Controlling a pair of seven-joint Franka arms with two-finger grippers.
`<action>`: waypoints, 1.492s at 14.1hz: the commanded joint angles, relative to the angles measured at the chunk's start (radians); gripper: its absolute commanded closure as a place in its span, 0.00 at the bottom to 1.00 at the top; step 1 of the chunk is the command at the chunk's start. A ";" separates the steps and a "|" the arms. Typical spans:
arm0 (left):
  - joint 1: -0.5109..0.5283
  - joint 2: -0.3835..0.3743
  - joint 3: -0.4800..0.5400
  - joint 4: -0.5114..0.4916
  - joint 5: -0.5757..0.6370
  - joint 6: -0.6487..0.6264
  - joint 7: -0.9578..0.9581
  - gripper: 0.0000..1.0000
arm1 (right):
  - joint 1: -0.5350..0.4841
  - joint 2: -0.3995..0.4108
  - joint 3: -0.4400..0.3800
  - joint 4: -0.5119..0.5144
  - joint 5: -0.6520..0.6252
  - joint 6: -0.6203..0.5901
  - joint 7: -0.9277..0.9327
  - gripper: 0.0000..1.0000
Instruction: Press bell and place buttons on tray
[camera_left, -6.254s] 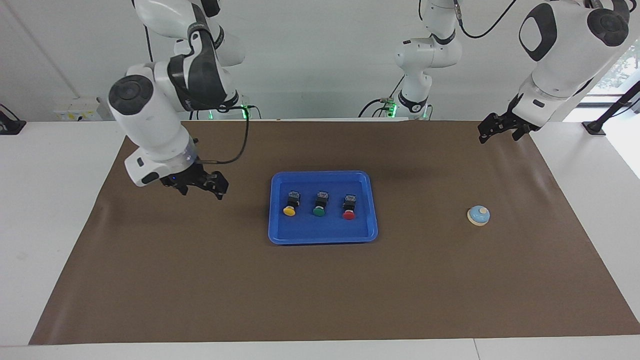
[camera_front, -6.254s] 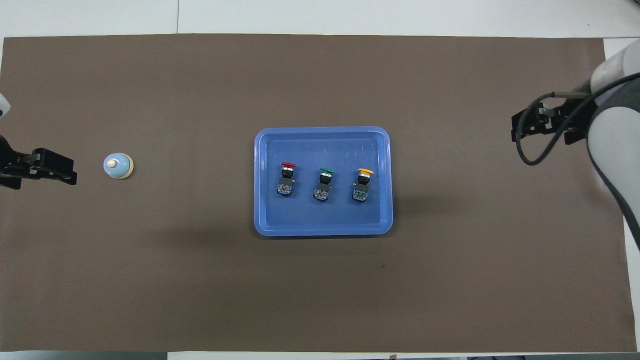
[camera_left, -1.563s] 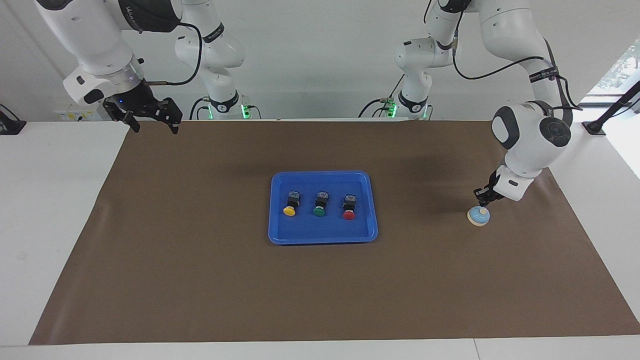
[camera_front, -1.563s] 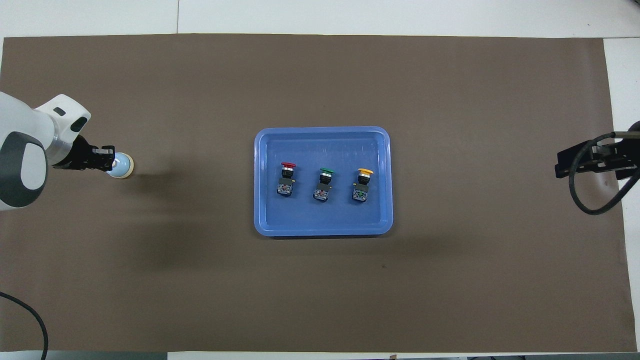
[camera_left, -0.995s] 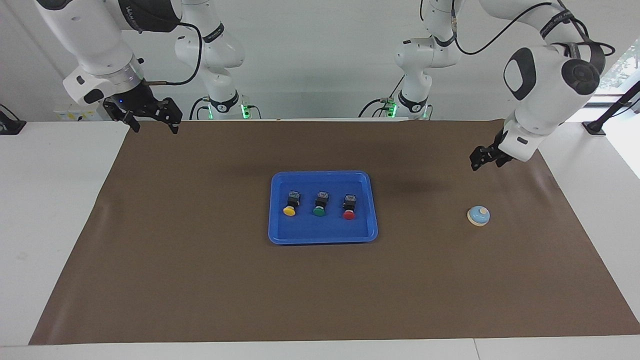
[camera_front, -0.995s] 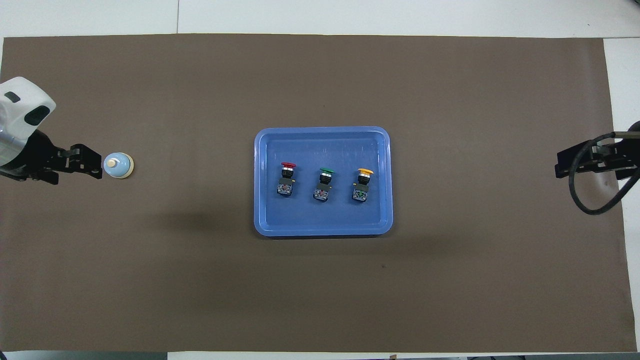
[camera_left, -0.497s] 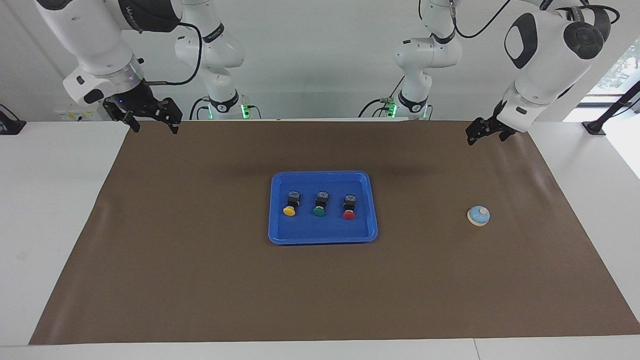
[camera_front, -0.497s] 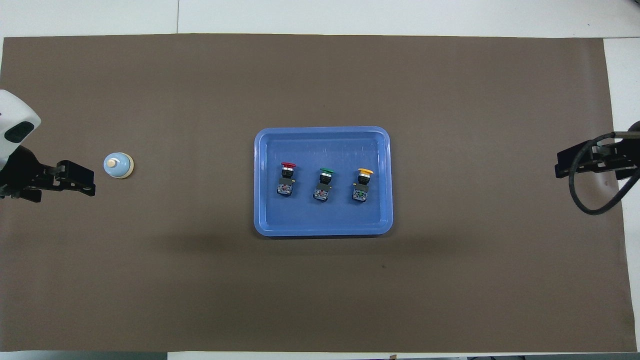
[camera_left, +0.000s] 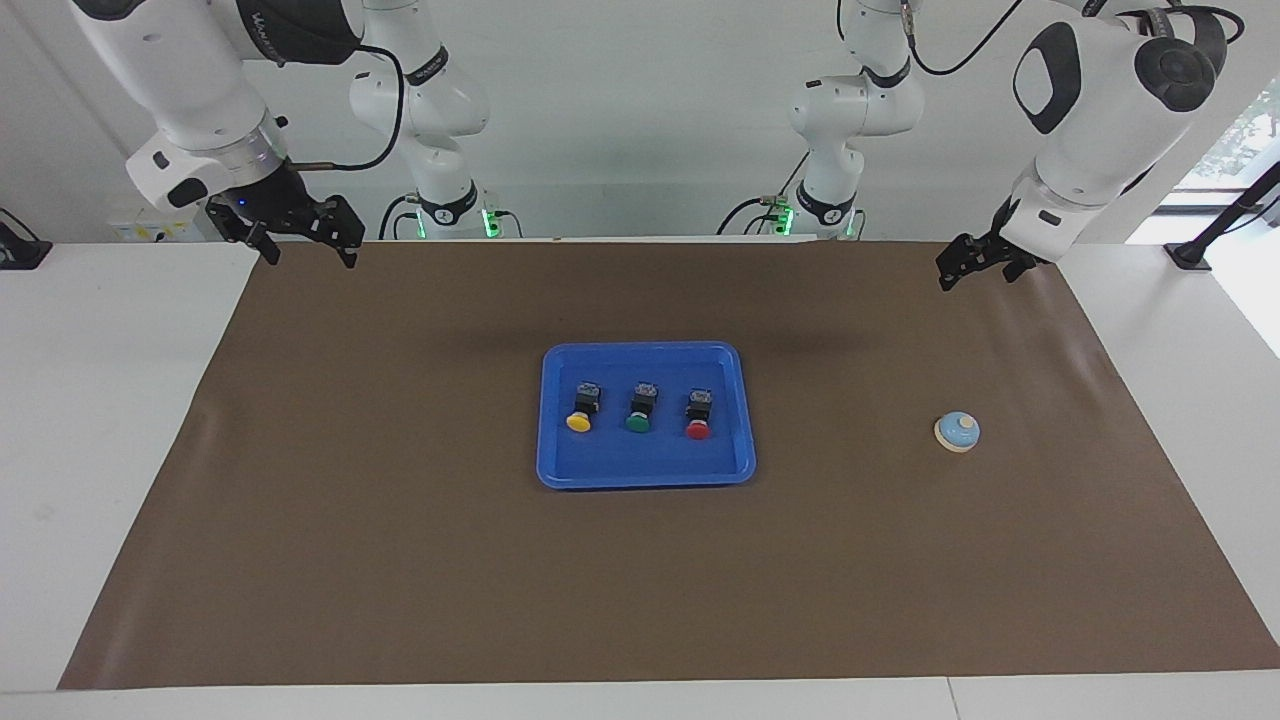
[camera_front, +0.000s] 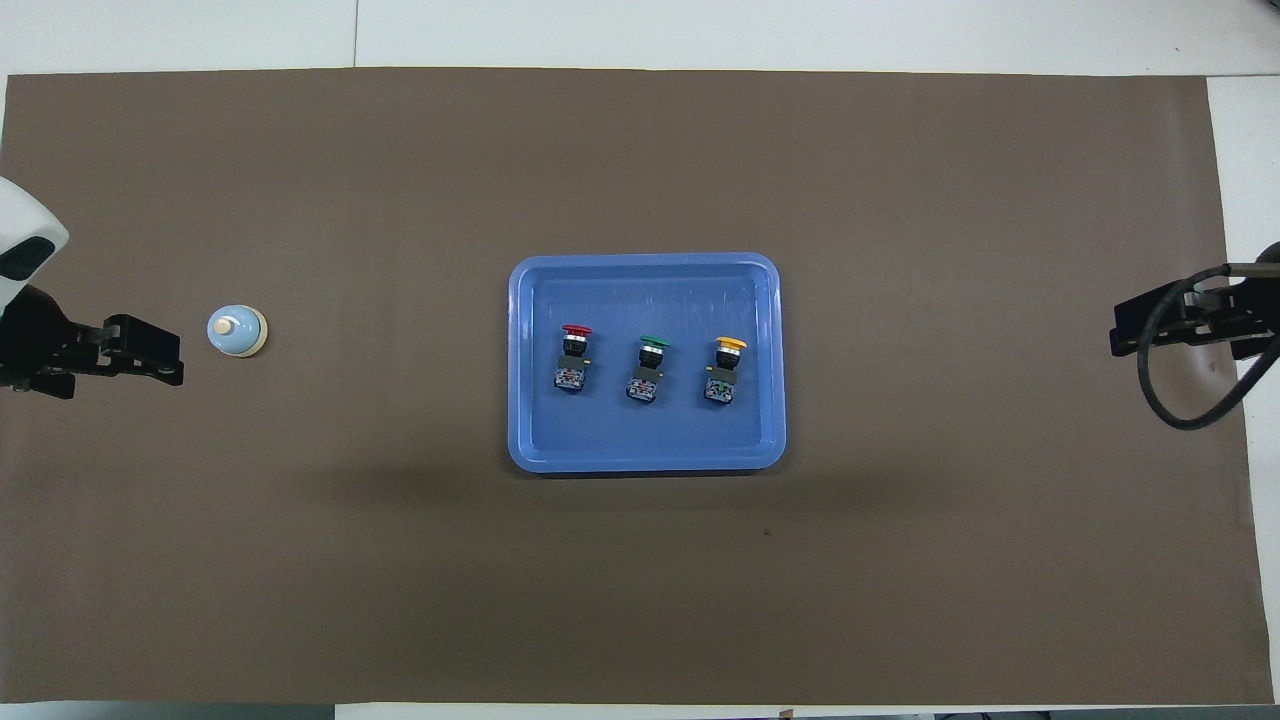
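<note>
The blue tray (camera_left: 645, 348) lies mid-mat and also shows in the overhead view (camera_front: 645, 262). In it the three buttons lie in a row: yellow (camera_left: 579, 420), green (camera_left: 637, 422) and red (camera_left: 698, 428). The light blue bell (camera_left: 957, 431) stands alone on the mat toward the left arm's end, also in the overhead view (camera_front: 237, 331). My left gripper (camera_left: 976, 278) is open and empty, raised over the mat well clear of the bell. My right gripper (camera_left: 308, 258) is open and empty, and waits raised over the middle of the mat's edge at the right arm's end.
A brown mat (camera_left: 400, 560) covers most of the white table (camera_left: 100, 450). The two arm bases (camera_left: 445, 215) (camera_left: 825, 210) stand at the robots' edge of the table. Nothing else lies on the mat.
My left gripper was down on the bell's top 1.6 s ago, then rose and drew back toward the robots; it barely moved in the last half second. The right arm has held still since then.
</note>
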 joint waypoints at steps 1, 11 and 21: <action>-0.005 -0.001 0.007 0.012 0.009 0.001 -0.003 0.00 | -0.014 -0.014 0.009 -0.017 -0.001 0.006 -0.019 0.00; -0.016 0.000 0.004 0.051 0.009 -0.007 0.010 0.00 | -0.014 -0.014 0.009 -0.017 -0.001 0.006 -0.019 0.00; -0.016 -0.001 0.004 0.051 0.009 0.037 0.053 0.00 | -0.014 -0.014 0.009 -0.017 -0.001 0.006 -0.019 0.00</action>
